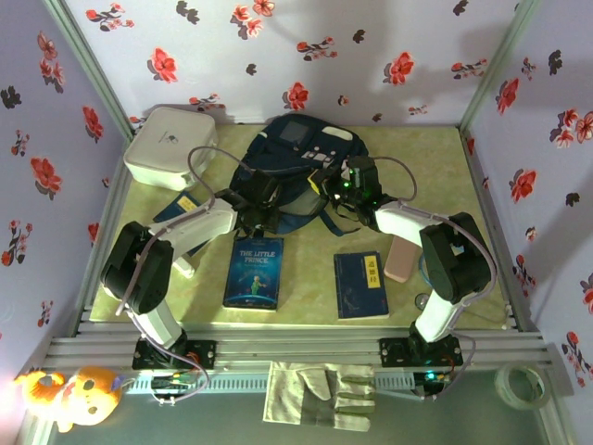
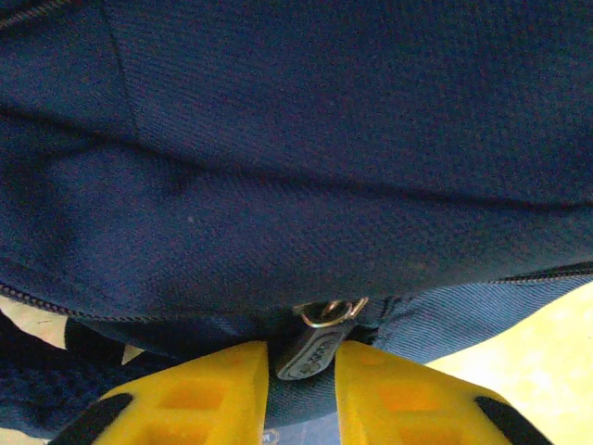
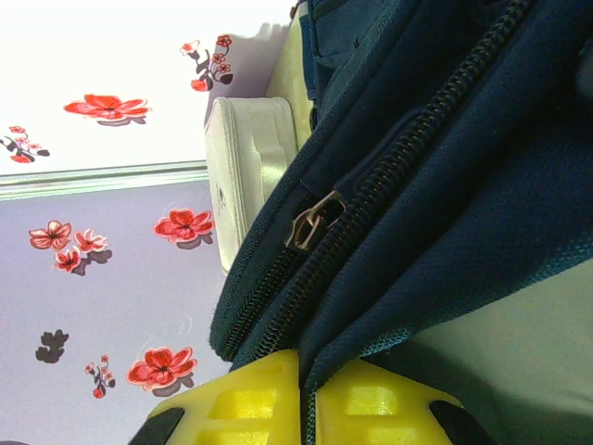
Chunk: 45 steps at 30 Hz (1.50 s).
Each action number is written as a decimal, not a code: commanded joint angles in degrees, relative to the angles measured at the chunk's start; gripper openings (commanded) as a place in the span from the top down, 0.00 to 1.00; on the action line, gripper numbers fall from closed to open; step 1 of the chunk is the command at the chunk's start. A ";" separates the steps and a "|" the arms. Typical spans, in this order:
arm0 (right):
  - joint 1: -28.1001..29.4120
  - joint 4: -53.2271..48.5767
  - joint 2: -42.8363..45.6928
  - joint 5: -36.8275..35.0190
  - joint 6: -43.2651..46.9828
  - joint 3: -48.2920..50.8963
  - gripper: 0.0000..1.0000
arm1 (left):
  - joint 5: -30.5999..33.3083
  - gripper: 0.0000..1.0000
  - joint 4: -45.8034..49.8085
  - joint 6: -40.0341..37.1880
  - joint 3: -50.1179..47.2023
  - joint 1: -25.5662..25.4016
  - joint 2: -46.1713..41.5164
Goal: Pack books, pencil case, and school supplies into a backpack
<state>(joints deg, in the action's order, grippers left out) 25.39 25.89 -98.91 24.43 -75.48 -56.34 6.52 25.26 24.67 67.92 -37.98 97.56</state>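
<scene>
My left gripper (image 2: 298, 357) was still open around the small grey metal zipper pull (image 2: 315, 343) of the large navy-blue fabric backpack (image 2: 306, 167), which lay right against its fingertips. My right gripper (image 3: 303, 366) was clamped on a fold of the bag's zippered edge.

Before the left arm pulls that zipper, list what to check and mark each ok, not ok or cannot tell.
1. Left gripper on the zipper pull: not ok, tab not yet pinched between the yellow fingers.
2. Right gripper bracing the backpack: ok, shut on a fabric edge.
3. Backpack open for packing: not ok, zipper tracks in the right wrist view look closed.
4. Books ready: ok, The Little Prince and the navy book lie flat on the table before the backpack.
5. Pencil case ready: ok, on the table beside the right arm.
6. Direction the pull runs free: cannot tell.
</scene>
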 commanded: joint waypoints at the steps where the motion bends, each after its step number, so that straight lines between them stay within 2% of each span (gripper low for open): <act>1: -0.68 4.86 1.52 -1.99 0.40 -0.05 0.90 | 3.23 0.77 -1.58 -0.67 1.09 0.27 -1.59; 10: -0.69 5.04 1.70 -1.96 0.35 0.10 0.89 | 4.55 0.79 -2.95 -1.37 -2.06 0.97 -6.17; 19: -0.69 5.05 1.53 -1.87 0.39 -0.06 0.89 | 4.54 0.76 -3.82 -2.14 -2.53 1.32 -5.80; 25: -0.69 5.08 1.53 -1.81 0.39 0.00 0.89 | 4.51 0.80 -4.40 -3.11 -2.40 1.54 -5.37; 39: -1.17 4.83 2.30 -3.18 0.50 1.57 0.90 | 4.42 0.98 -3.48 -5.94 -3.84 2.52 -7.52; 41: -1.25 4.80 2.30 -3.02 0.52 1.52 0.90 | 2.41 0.94 -3.50 -6.45 -4.09 2.56 -7.65; 45: -1.17 5.05 2.14 -2.51 0.45 1.39 0.89 | -1.32 0.76 -4.25 -7.40 -4.89 1.65 -7.86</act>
<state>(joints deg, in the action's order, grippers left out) 25.12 26.81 -98.89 24.01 -75.46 -54.89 7.84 21.98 18.98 64.05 -35.94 91.55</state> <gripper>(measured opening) 0.106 0.220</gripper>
